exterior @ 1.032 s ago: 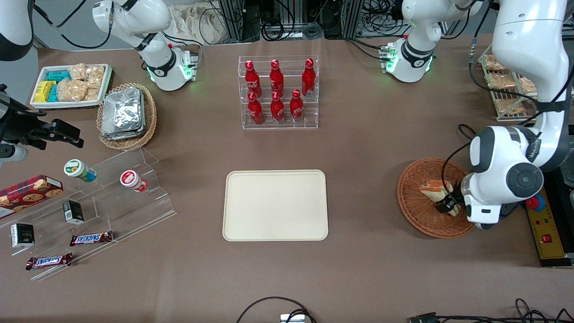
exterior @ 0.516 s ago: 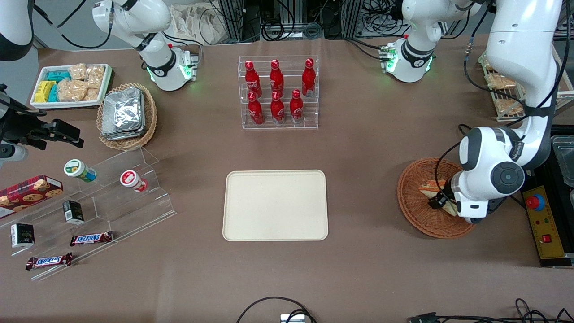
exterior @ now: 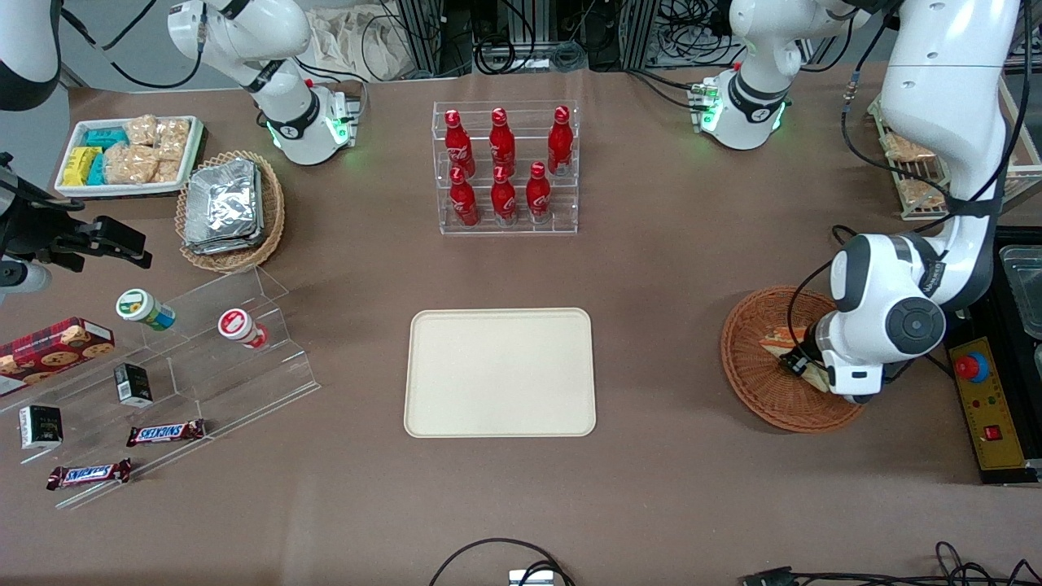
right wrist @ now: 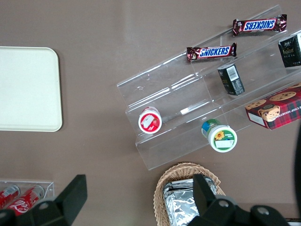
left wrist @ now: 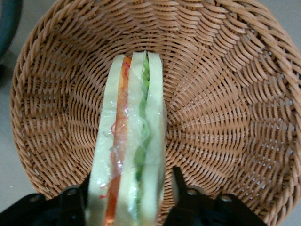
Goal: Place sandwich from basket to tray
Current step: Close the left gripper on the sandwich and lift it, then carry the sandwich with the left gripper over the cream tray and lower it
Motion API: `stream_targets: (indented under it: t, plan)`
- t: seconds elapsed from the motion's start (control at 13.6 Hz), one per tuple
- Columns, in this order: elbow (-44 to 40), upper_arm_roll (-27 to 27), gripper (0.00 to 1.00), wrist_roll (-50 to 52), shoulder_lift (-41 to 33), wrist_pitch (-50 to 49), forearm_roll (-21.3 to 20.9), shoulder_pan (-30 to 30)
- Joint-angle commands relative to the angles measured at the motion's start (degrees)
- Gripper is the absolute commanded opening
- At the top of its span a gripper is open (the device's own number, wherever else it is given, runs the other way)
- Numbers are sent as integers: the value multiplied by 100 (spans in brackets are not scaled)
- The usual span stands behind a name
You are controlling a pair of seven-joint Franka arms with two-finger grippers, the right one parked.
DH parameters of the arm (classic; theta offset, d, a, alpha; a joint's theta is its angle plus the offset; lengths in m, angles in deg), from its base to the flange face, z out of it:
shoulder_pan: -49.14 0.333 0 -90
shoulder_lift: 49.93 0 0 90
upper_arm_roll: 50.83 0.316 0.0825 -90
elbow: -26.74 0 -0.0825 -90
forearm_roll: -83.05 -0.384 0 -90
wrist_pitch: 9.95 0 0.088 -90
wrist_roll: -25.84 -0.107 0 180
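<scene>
The left arm's gripper point(left wrist: 129, 200) hung low in the round reddish-brown wicker basket point(left wrist: 225, 94), fingers point(left wrist: 181, 188) straddling the upright triangular pale-bread sandwich point(left wrist: 131, 155), not visibly squeezing; closing gently would spare the bread.

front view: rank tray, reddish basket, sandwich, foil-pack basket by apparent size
1. tray
2. reddish basket, partly hidden by the arm
3. foil-pack basket, close to it, so unsure
4. sandwich, with the pincer around it

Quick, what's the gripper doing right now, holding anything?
Gripper: down in the basket, its fingers either side of the sandwich; whether they grip it yet cannot be told.
</scene>
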Motion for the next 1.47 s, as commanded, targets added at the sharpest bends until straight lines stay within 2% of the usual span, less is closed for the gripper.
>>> stream_targets:
  t: [0.0, 0.22, 0.44, 0.59, 0.66, 0.74, 0.88, 0.96, 1.11, 1.4]
  plan:
    - [-286, -2, 0, 276, 57, -30, -86, -149]
    - [-821, -98, 0, 162, 13, -703, -77, -158]
    - [-1980, -957, 0, -153, 127, -1847, -68, -149]
    - [-2491, -1695, 0, -189, 407, -1771, -51, -158]
    - [-2946, -2177, 0, -181, 792, -1684, -103, -184]
    - [-3446, -2365, 0, -181, 1239, -1639, -278, -489]
    - [-4247, -2341, 0, -190, 2004, -1325, -507, -1305]
    - [-4338, -2288, 0, -181, 2270, -948, -708, -1614]
    - [-4313, -2261, 0, -224, 2736, -270, -815, -1845]
    - [-4077, -2261, 0, -1374, 3063, -206, -824, -1898]
